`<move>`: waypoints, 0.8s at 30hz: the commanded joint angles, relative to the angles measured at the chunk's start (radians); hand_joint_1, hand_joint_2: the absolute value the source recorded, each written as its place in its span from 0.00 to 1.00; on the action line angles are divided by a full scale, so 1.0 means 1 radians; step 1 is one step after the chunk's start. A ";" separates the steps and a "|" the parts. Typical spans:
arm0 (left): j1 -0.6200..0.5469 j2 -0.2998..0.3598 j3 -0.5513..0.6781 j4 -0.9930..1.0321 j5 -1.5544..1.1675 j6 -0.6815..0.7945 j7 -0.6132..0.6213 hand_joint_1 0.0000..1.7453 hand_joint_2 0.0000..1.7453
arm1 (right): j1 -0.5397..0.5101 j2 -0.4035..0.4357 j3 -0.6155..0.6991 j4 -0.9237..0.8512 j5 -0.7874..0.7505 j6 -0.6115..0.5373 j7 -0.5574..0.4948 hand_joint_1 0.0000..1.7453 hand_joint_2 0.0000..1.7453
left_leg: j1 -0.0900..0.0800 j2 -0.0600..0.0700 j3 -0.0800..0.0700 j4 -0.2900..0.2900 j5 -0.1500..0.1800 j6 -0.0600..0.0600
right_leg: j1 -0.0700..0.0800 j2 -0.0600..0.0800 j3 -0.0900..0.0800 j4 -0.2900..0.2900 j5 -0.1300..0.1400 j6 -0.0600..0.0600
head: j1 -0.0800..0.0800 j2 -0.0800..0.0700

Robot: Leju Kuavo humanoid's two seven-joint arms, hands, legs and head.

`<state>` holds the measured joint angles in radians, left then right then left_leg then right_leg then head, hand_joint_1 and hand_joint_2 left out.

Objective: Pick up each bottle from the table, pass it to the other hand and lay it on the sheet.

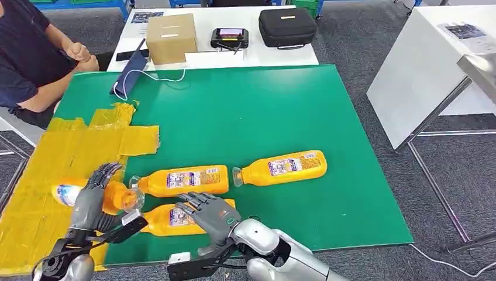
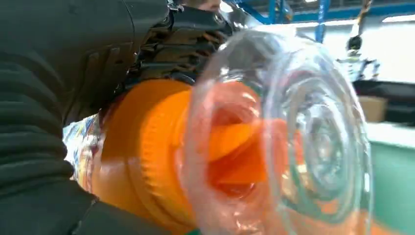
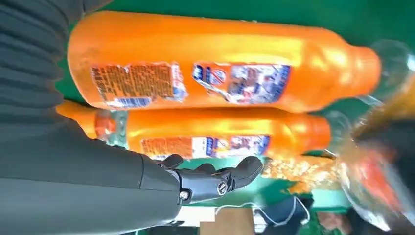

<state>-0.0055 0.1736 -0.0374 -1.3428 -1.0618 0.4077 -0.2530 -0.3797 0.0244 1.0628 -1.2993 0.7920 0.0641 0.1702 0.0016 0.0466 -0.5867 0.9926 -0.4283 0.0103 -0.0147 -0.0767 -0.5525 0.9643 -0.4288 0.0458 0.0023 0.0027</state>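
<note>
Four bottles: all orange, three lying down, one held up
Over the yellow sheet: one bottle, with the left hand wrapped around it
On the green mat: three — middle bottle, far-right bottle, and the nearest bottle
Right hand: fingers spread flat over the nearest bottle, not gripping it
Extras: one cardboard box, one black case, one person's arm at the far-left corner

bottles crowd near edge, far mat open
</note>
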 commanded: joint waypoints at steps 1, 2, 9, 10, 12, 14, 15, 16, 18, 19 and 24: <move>0.083 -0.059 0.033 -0.044 0.209 -0.132 -0.084 0.00 0.00 | -0.030 -0.015 -0.003 0.110 0.021 0.004 0.006 0.00 1.00 | 0.000 0.000 0.003 -0.001 0.000 0.000 | -0.001 0.006 0.002 -0.001 0.001 -0.001 | -0.001 0.000; 0.083 -0.059 0.033 -0.044 0.209 -0.132 -0.084 0.00 0.00 | -0.030 -0.015 -0.003 0.110 0.021 0.004 0.006 0.00 1.00 | 0.000 0.000 0.003 -0.001 0.000 0.000 | 0.000 0.009 0.003 -0.001 0.001 -0.002 | 0.000 0.000; 0.084 -0.059 0.037 -0.052 0.212 -0.136 -0.085 0.00 0.00 | -0.030 -0.014 -0.005 0.113 0.021 0.005 0.006 0.00 1.00 | 0.000 -0.001 0.004 -0.001 0.001 0.000 | -0.001 0.004 0.003 -0.001 0.000 -0.001 | 0.000 0.000; 0.084 -0.059 0.037 -0.052 0.212 -0.136 -0.085 0.00 0.00 | -0.030 -0.014 -0.005 0.113 0.021 0.005 0.006 0.00 1.00 | 0.000 -0.001 0.003 -0.001 0.001 0.000 | 0.000 0.005 0.003 -0.001 0.001 -0.001 | 0.000 0.000; 0.084 -0.059 0.037 -0.052 0.212 -0.136 -0.085 0.00 0.00 | -0.030 -0.014 -0.005 0.113 0.021 0.005 0.006 0.00 1.00 | 0.001 -0.001 0.004 -0.001 0.000 0.000 | 0.000 0.007 0.003 -0.001 0.001 -0.001 | 0.000 0.000; 0.093 -0.075 0.057 -0.079 0.326 -0.198 -0.141 0.00 0.00 | -0.030 -0.012 -0.006 0.119 0.030 0.010 0.008 0.00 1.00 | 0.001 -0.003 0.003 -0.001 0.001 0.000 | 0.000 0.006 0.002 -0.001 0.000 -0.002 | 0.000 0.000; 0.102 -0.086 0.070 -0.106 0.388 -0.249 -0.168 0.00 0.00 | -0.031 -0.009 -0.009 0.131 0.033 0.013 0.008 0.00 1.00 | 0.001 -0.002 0.003 -0.001 0.000 0.000 | 0.000 0.006 0.002 -0.001 0.000 -0.002 | 0.000 0.000; 0.107 -0.092 0.075 -0.123 0.401 -0.264 -0.174 0.00 0.00 | -0.033 -0.006 -0.011 0.141 0.034 0.014 0.007 0.00 1.00 | 0.000 -0.001 0.003 -0.001 0.000 0.000 | 0.000 0.005 0.002 -0.001 0.000 -0.001 | 0.000 0.000; 0.112 -0.093 0.070 -0.145 0.395 -0.273 -0.170 0.00 0.00 | -0.037 -0.001 -0.009 0.161 0.039 0.017 0.007 0.00 1.00 | 0.001 -0.001 0.002 0.000 0.000 0.000 | 0.001 0.006 0.001 -0.001 0.000 -0.001 | 0.000 0.000; 0.110 -0.094 0.068 -0.146 0.391 -0.273 -0.166 0.00 0.00 | -0.038 0.001 -0.008 0.166 0.039 0.017 0.007 0.00 1.00 | 0.001 -0.001 0.001 0.000 0.000 0.000 | 0.001 0.005 0.001 0.000 0.000 -0.001 | 0.000 0.000; 0.089 -0.059 0.041 -0.075 0.218 -0.192 -0.069 0.00 0.00 | -0.045 0.004 -0.016 0.181 0.045 0.016 0.007 0.00 1.00 | 0.001 -0.002 0.000 -0.001 0.001 0.000 | 0.000 0.006 -0.001 -0.001 0.000 -0.002 | 0.000 0.000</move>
<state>0.1039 0.1183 0.0019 -1.4797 -0.7037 0.1557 -0.4037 -0.3804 0.0252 1.0536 -1.2131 0.8351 0.0732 0.1755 0.0018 0.0471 -0.5893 0.9926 -0.4275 0.0109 -0.0141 -0.0765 -0.5555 0.9643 -0.4284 0.0455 0.0023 0.0027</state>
